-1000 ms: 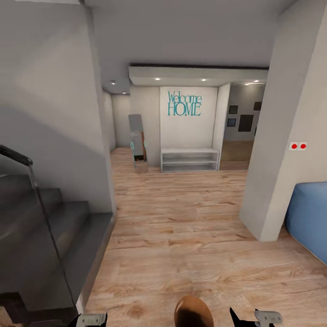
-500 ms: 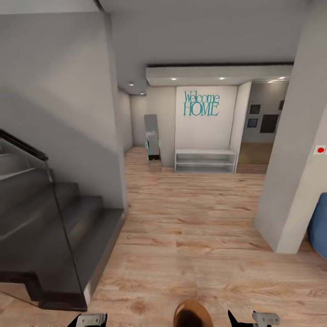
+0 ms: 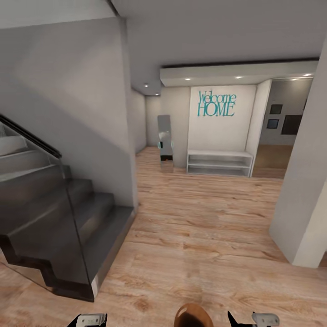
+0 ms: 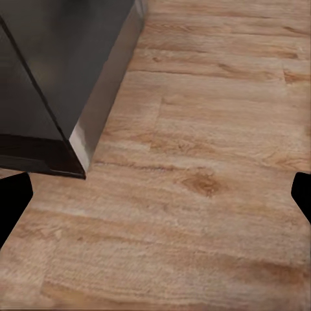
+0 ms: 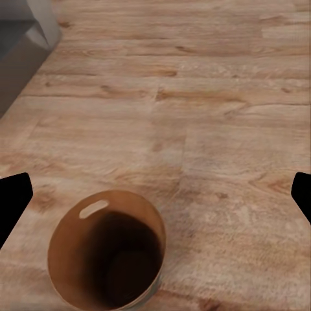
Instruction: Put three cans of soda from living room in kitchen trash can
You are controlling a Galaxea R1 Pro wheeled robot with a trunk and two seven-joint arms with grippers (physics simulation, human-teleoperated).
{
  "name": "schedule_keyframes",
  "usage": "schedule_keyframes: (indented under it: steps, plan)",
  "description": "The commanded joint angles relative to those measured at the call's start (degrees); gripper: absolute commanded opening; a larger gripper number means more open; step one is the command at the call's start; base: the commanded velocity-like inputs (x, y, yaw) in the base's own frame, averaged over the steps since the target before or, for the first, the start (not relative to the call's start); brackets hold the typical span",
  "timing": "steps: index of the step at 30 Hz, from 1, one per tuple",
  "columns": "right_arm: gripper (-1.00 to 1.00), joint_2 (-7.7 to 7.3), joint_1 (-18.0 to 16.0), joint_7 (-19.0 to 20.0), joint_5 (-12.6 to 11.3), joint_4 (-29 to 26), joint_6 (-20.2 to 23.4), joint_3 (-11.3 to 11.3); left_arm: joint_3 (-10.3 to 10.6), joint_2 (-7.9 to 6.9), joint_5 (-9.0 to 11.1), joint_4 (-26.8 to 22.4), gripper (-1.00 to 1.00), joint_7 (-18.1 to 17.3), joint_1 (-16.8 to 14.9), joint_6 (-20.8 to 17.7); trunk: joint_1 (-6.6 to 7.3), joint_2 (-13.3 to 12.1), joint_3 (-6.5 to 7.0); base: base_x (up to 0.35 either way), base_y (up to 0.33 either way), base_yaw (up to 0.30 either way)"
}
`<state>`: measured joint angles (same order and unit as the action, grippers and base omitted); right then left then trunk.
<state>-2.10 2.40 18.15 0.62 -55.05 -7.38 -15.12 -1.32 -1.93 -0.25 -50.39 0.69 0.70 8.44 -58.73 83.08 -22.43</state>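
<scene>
Well, from where I stand the robot is out in a hallway, with no soda can anywhere to be seen. Over on the left rises a dark staircase (image 3: 54, 227) behind a glass balustrade, its bottom step (image 4: 58, 84) close by the left gripper (image 4: 155, 197). That gripper hangs over bare wood floor (image 3: 195, 227) with its fingers spread wide and nothing between them. Further in, a mirror (image 3: 165, 141) leans by the wall, then a low white shelf (image 3: 219, 163) under the "Welcome HOME" lettering (image 3: 216, 103). Low in the middle sits the tash can (image 5: 107, 256), standing upright on the floor just in front of the robot; its copper inside looks empty as far as I can make out. The right gripper (image 5: 155, 194) hovers above it, likewise splayed and holding nothing. So I'd judge none of the three cans binned yet: fetching and dropping all remain.
</scene>
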Motion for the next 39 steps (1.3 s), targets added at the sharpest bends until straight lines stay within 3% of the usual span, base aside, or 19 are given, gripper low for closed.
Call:
schedule_keyframes:
  steps: [1, 11, 14, 17, 18, 25, 26, 28, 32, 34, 37, 39]
  plan:
    - [1.0, 0.0, 0.01, 0.01, 0.0, 0.02, 0.0, 0.02, 0.0, 0.0, 0.01, -0.01, 1.0, 0.0, 0.0, 0.0, 0.0, 0.0, 0.0, 0.0, -0.09, 0.088]
    - [1.0, -0.01, -0.09, 0.16, -0.09, 0.52, 0.28, -0.06, 0.0, 0.08, 0.02, -0.05, 1.0, 0.01, 0.0, 0.0, 0.0, 0.0, 0.02, 0.0, -0.029, 0.029]
    - [1.0, 0.04, -0.6, 0.2, 0.02, 0.18, 2.32, 0.01, 0.0, 0.08, 0.03, -0.05, 1.0, 0.02, 0.0, 0.0, 0.0, 0.0, 0.02, 0.0, -0.003, 0.003]
    - [1.0, -0.08, -1.68, 0.19, 0.1, -0.09, 7.16, 0.73, 0.03, 0.09, -0.01, -0.01, 1.0, 0.01, 0.0, 0.0, 0.0, 0.0, 0.02, 0.0, -0.002, 0.002]
    - [1.0, -0.33, -7.87, 0.07, 0.2, -0.37, 18.07, 1.97, 0.22, 0.09, -0.07, 0.02, 1.0, 0.01, 0.0, 0.0, 0.0, 0.0, 0.02, 0.0, 0.0, 0.0]
    - [1.0, -0.19, -19.55, -0.51, 0.98, 0.27, 35.64, 3.64, 0.32, 0.09, -0.06, 0.03, 1.0, -0.01, 0.0, 0.0, 0.0, 0.0, 0.02, 0.0, 0.0, 0.0]
    - [1.0, -0.09, -22.78, -0.66, 1.17, 1.12, 38.96, 4.42, 0.33, 0.09, -0.05, 0.03, 1.0, -0.03, 0.0, 0.0, 0.0, 0.0, 0.02, 0.0, 0.0, 0.0]
    - [1.0, -0.01, -25.76, -0.84, 1.3, 2.66, 41.18, 5.52, 0.34, 0.09, -0.04, 0.03, 1.0, -0.03, 0.0, 0.0, 0.0, 0.0, 0.02, 0.0, 0.0, 0.0]
    - [1.0, 0.18, -33.99, -4.0, 1.44, 11.09, 44.17, 9.68, 0.35, 0.13, -0.07, 0.03, 1.0, -0.03, 0.0, 0.0, 0.0, 0.0, 0.02, 0.0, 0.0, 0.0]
    - [1.0, 0.06, -39.96, -6.77, 1.4, 19.48, 44.64, 11.35, 0.32, 0.15, -0.09, 0.03, 1.0, -0.03, 0.0, 0.0, 0.0, 0.0, 0.02, 0.0, 0.0, 0.0]
    - [1.0, -0.16, -46.05, -9.0, 1.59, 30.17, 44.11, 12.42, 0.32, 0.2, -0.11, 0.03, 1.0, 0.0, 0.0, -0.02, 0.0, 0.0, 0.02, 0.0, 0.0, 0.0]
    - [1.0, -0.17, -47.71, -9.57, 1.65, 33.27, 43.38, 12.79, 0.33, 0.22, -0.11, 0.03, 1.0, -0.01, 0.0, -0.01, 0.0, 0.0, 0.02, 0.0, 0.0, 0.0]
